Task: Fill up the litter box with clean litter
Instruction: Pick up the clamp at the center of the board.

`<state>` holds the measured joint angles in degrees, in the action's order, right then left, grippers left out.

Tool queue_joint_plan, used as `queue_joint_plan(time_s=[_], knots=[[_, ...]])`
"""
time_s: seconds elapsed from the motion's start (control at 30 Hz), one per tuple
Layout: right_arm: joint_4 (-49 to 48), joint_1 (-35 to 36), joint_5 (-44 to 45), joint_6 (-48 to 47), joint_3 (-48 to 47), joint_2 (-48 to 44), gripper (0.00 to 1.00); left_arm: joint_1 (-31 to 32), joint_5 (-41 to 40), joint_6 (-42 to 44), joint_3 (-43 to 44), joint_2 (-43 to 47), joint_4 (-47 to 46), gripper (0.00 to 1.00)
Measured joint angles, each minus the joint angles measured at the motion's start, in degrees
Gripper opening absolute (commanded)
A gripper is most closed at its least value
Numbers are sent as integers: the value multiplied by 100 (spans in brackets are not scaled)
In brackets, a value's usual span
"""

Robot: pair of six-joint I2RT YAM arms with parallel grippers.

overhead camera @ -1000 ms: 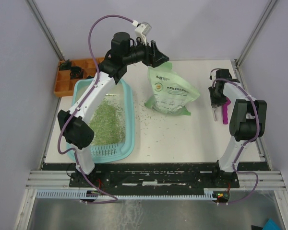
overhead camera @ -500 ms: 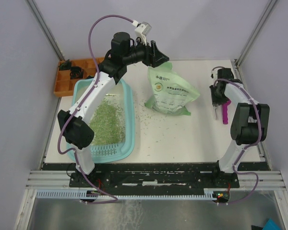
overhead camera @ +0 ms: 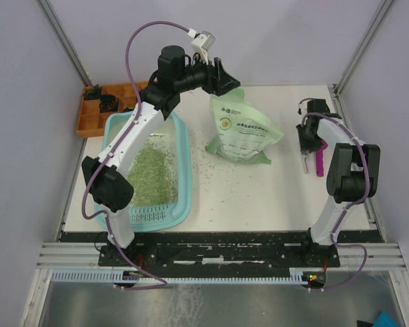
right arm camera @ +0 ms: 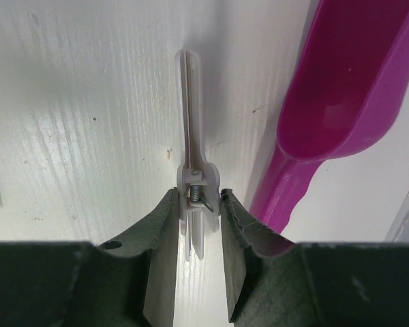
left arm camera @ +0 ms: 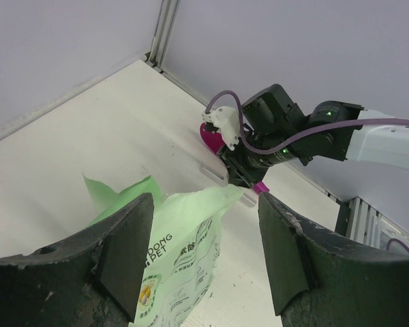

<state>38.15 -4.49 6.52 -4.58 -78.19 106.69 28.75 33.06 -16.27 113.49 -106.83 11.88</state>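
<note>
- Since a second ago only my right arm's elbow has shifted a little. My right gripper (right arm camera: 198,196) is where it was, low over the table (overhead camera: 273,194) at its right edge, and my left arm has not moved.
- Its jaws are drawn in narrow. They pinch the sprung hinge of a thin white clip (right arm camera: 189,122) that lies flat on the table, with its long blade pointing away from me.
- A magenta scoop (right arm camera: 341,88) lies just beside the clip on its right, and my fingers do not touch it.
- My left gripper (left arm camera: 204,204) is spread wide and holds nothing. It hangs above the top of the green and white bag (overhead camera: 242,129).
- The litter box (overhead camera: 186,163) sits at the table's left, under my left arm, with an orange tray (overhead camera: 88,122) behind it.
- The litter (overhead camera: 150,174) covers part of the box floor as a loose green patch. Stray granules are scattered on the table around the bag.
</note>
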Motion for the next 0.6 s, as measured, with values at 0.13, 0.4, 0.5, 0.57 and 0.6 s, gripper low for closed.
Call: queue_joint_plan(time_s=[0.13, 0.4, 0.5, 0.57, 0.6], knots=[[72, 0, -2, -28, -26, 160, 19, 0, 2, 0, 0, 0, 2, 70], [74, 0, -26, -42, -37, 168, 40, -2, 0, 0, 0, 0, 2, 69], [76, 0, -48, -42, -39, 181, 45, 0, 0, 0, 0, 0, 2, 69], [87, 0, -52, -52, -39, 214, 45, 0, 0, 0, 0, 0, 2, 69], [96, 0, -55, -59, -39, 232, 45, 0, 0, 0, 0, 0, 2, 69]])
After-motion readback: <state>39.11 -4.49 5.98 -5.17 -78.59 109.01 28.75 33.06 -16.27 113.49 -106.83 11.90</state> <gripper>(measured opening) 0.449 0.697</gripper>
